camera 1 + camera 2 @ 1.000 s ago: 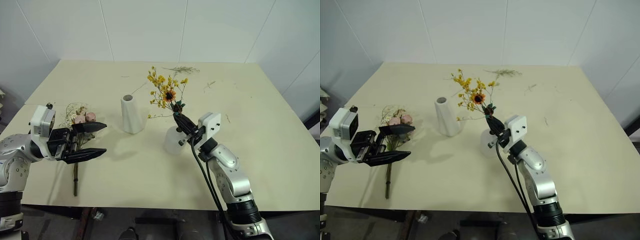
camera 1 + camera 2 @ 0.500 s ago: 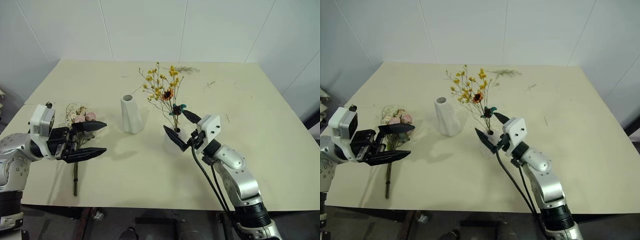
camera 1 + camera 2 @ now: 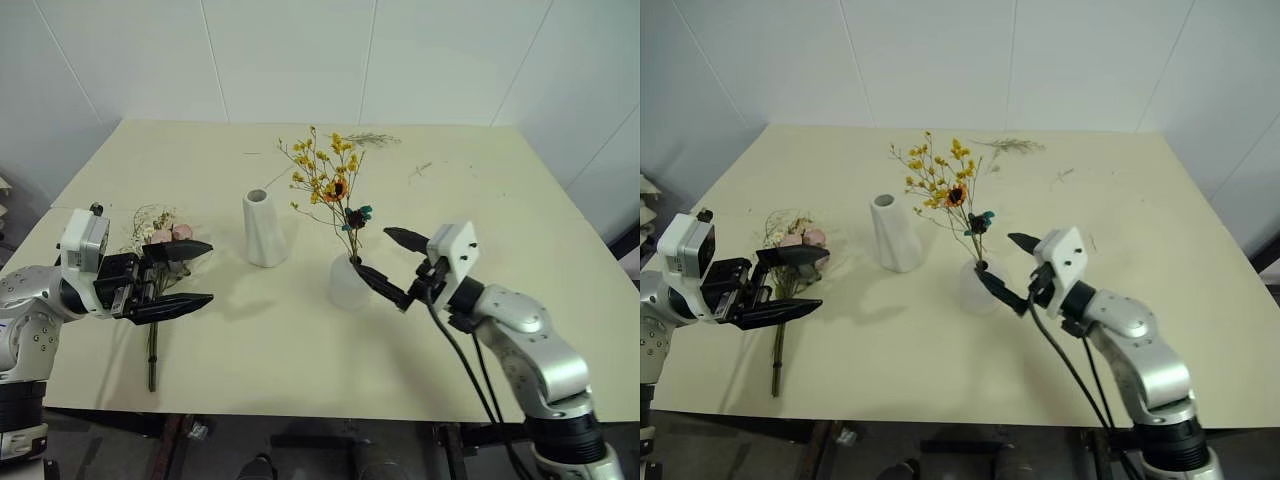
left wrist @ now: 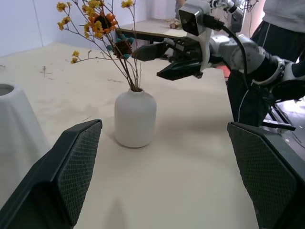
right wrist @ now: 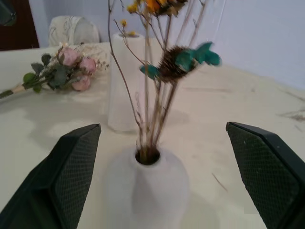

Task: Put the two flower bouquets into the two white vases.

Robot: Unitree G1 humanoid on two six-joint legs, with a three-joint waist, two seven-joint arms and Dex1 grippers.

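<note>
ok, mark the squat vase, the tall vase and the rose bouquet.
squat vase [image 3: 348, 283], left eye view, its rounded body.
tall vase [image 3: 264, 232], left eye view, mid wall.
rose bouquet [image 3: 169, 235], left eye view, the pink blooms.

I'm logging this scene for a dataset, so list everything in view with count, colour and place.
Yellow bouquet: one, yellow blossoms with an orange flower and teal bits, standing in the short vase.
Short vase: one, white, table centre, just off the right gripper.
Tall vase: one, white, empty, left of the short vase.
Rose bouquet: one, pink roses with pale sprays and a dark stem, lying flat at the table's left.
Loose dried sprigs: a few, pale, at the far edge and far right.
Table: one, cream.
Person: one, standing behind the table.
Left gripper: black, open, above the rose bouquet.
Right gripper: black, open, beside the short vase.
</note>
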